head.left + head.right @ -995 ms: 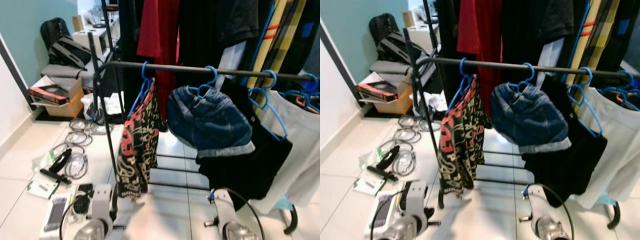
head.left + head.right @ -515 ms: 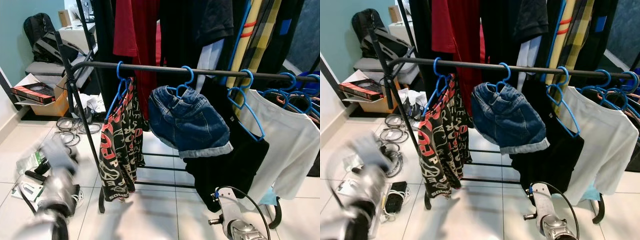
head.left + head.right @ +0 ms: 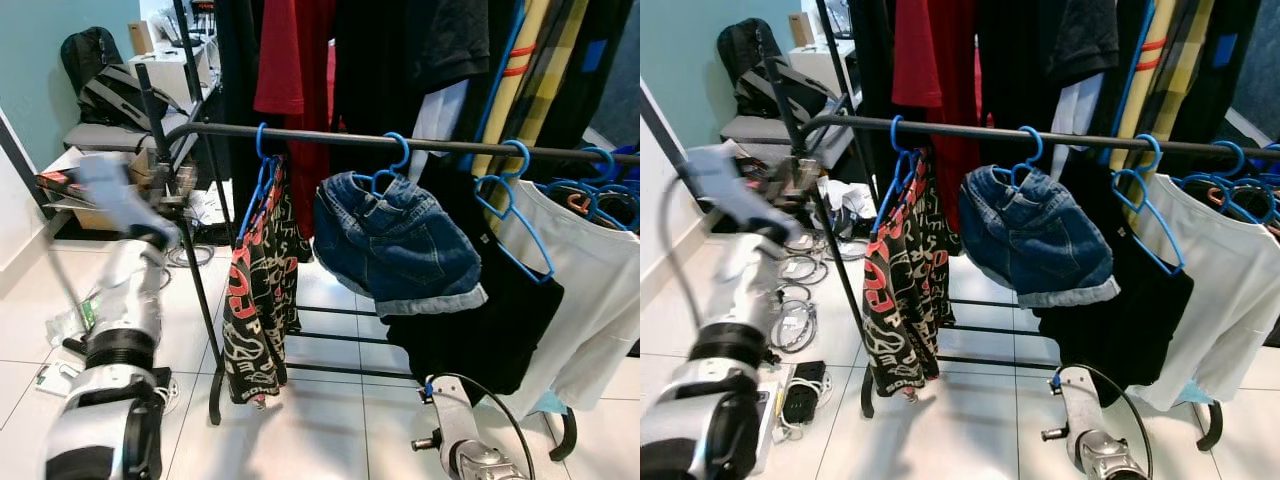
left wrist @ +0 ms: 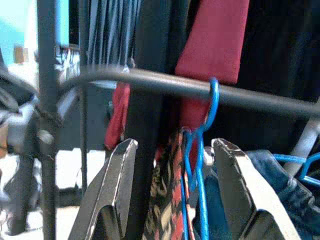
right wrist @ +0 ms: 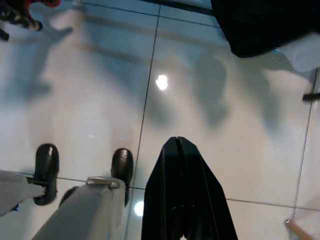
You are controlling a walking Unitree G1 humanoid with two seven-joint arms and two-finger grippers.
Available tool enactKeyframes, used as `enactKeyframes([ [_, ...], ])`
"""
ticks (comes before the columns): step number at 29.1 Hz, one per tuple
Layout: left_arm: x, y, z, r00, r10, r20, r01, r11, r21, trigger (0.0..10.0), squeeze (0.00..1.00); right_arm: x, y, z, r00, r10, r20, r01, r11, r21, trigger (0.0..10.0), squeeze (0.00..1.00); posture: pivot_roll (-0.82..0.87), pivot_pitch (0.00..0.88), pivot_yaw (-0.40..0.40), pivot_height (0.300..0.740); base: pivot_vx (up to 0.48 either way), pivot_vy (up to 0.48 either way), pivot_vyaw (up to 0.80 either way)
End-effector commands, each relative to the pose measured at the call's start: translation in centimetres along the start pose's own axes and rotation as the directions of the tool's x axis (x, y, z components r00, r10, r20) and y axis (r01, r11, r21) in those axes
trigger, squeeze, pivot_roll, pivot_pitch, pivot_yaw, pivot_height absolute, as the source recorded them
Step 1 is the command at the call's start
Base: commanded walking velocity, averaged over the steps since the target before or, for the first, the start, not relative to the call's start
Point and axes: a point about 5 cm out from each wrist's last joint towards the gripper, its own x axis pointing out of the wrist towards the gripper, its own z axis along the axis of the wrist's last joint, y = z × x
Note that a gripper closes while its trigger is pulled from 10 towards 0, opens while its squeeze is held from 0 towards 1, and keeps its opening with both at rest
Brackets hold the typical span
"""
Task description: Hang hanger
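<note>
1. I'm looking at the black metal rail (image 3: 420, 143) of the clothes rack, a round matte bar running across the head views; everything I place is relative to it.
2. A thin blue plastic hanger (image 3: 262, 172) is hooked over the rail near its left bend, carrying a black garment with red and white lettering (image 3: 258, 290) that hangs limp below the bar.
3. Further along the rail hang bunched denim shorts (image 3: 398, 244) with a rolled hem, then a black top (image 3: 500, 310), then a smooth white shirt (image 3: 600, 280), each on a blue hanger.
4. My left arm is raised, blurred, at the rail's left end; the left gripper (image 4: 175, 190) shows sharply from its wrist camera, fingers (image 4: 112, 190) spread apart and holding nothing, with the blue hanger's hook and the rail between and beyond them.
5. That wrist view also shows the red cloth (image 4: 212, 40) behind the rail close up, flat and matte.
6. My right arm hangs low beneath the rail. The right gripper (image 5: 182, 190) points at glossy white floor tiles (image 5: 100, 100), its black fingers pressed together into one wedge, empty.
7. The right wrist view also catches the robot's feet (image 5: 120, 165), which the head views miss.
</note>
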Motion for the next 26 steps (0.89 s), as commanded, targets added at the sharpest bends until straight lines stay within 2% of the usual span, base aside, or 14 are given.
enactKeyframes([
  [1, 0.3, -0.6, -0.4, 1.000, 0.003, -0.027, -0.002, 1.000, 0.010, 10.0, 0.00, -0.1, -0.1, -0.6, 1.000, -0.006, -0.022, 0.006, 1.000, 0.002, 10.0, 0.00, -0.02, 0.032, 0.024, 0.740, 0.000, 0.000, -0.68],
  [2, 0.5, -1.2, -0.8, 0.998, 0.003, -0.059, 0.000, 0.999, 0.050, 10.0, 0.00, -0.1, -0.1, -0.6, 1.000, -0.007, -0.025, 0.007, 1.000, -0.005, 10.0, 0.00, -0.02, 0.032, 0.027, 0.740, 0.000, 0.000, -0.69],
  [4, 0.5, -1.2, -0.8, 0.998, 0.003, -0.059, 0.000, 0.999, 0.050, 10.0, 0.00, -0.1, -0.1, -0.6, 1.000, -0.007, -0.025, 0.007, 1.000, -0.005, 10.0, 0.00, -0.02, 0.032, 0.027, 0.740, 0.000, 0.000, -0.69],
  [6, 0.5, -1.7, -1.7, 0.991, 0.019, -0.135, 0.008, 0.980, 0.197, 10.0, 0.00, -0.1, -0.1, -0.6, 1.000, -0.008, -0.028, 0.008, 1.000, -0.015, 10.0, 0.00, -0.02, 0.036, 0.029, 0.740, 0.000, 0.000, -0.68],
  [7, 0.5, -1.7, -1.7, 0.991, 0.019, -0.135, 0.008, 0.980, 0.197, 10.0, 0.00, -0.1, -0.1, -0.6, 1.000, -0.008, -0.028, 0.008, 1.000, -0.015, 10.0, 0.00, -0.02, 0.036, 0.029, 0.740, 0.000, 0.000, -0.68],
  [8, 0.4, -1.7, -1.9, 0.988, 0.034, -0.150, 0.003, 0.971, 0.240, 10.0, 0.00, 0.0, -0.1, -0.6, 1.000, -0.009, -0.027, 0.008, 1.000, -0.020, 10.0, 0.00, -0.02, 0.036, 0.029, 0.740, 0.000, 0.000, -0.68],
  [10, 0.4, -1.7, -1.9, 0.988, 0.034, -0.150, 0.003, 0.971, 0.240, 10.0, 0.00, 0.0, -0.1, -0.6, 1.000, -0.009, -0.027, 0.008, 1.000, -0.020, 10.0, 0.00, -0.02, 0.036, 0.029, 0.740, 0.000, 0.000, -0.68],
  [15, 0.5, -0.7, -1.4, 0.981, 0.125, -0.151, -0.061, 0.926, 0.373, 10.0, 0.00, 0.0, -0.1, -0.5, 1.000, -0.016, -0.013, 0.016, 1.000, -0.014, 10.0, 0.00, -0.03, 0.041, 0.034, 0.740, 0.000, 0.000, -0.26],
  [16, 0.6, 0.0, -0.8, 0.976, 0.179, -0.124, -0.115, 0.909, 0.401, 10.0, 1.00, 0.0, -0.1, -0.4, 1.000, -0.017, -0.010, 0.017, 1.000, -0.014, 10.0, 0.00, -0.03, 0.043, 0.039, 0.740, 0.000, 0.000, 0.00],
  [18, 0.6, 0.0, -0.8, 0.976, 0.179, -0.124, -0.115, 0.909, 0.401, 10.0, 1.00, 0.0, -0.1, -0.4, 1.000, -0.017, -0.010, 0.017, 1.000, -0.014, 10.0, 0.00, -0.03, 0.043, 0.039, 0.740, 0.000, 0.000, 0.00],
  [19, 0.8, 2.0, 0.8, 0.955, 0.293, -0.054, -0.238, 0.861, 0.450, 10.0, 1.00, 0.0, -0.1, -0.4, 1.000, -0.018, -0.008, 0.018, 1.000, -0.015, 10.0, 0.00, -0.03, 0.044, 0.041, 0.740, 0.000, 0.000, 0.00],
  [23, 0.7, 2.7, 1.2, 0.946, 0.321, -0.037, -0.268, 0.842, 0.468, 10.0, 1.00, 0.0, -0.1, -0.4, 1.000, -0.018, -0.008, 0.018, 1.000, -0.016, 10.0, 0.00, -0.03, 0.045, 0.042, 0.740, 0.000, 0.000, 0.00],
  [25, 0.1, 4.0, 1.4, 0.931, 0.363, -0.037, -0.296, 0.811, 0.504, 10.0, 1.00, 0.0, -0.1, -0.4, 1.000, -0.018, -0.011, 0.018, 1.000, -0.020, 10.0, 0.00, -0.03, 0.051, 0.043, 0.740, 0.000, 0.000, 0.00],
  [26, 0.1, 4.0, 1.4, 0.931, 0.363, -0.037, -0.296, 0.811, 0.504, 10.0, 1.00, 0.0, -0.1, -0.4, 1.000, -0.018, -0.011, 0.018, 1.000, -0.020, 10.0, 0.00, -0.03, 0.051, 0.043, 0.740, 0.000, 0.000, 0.00],
])
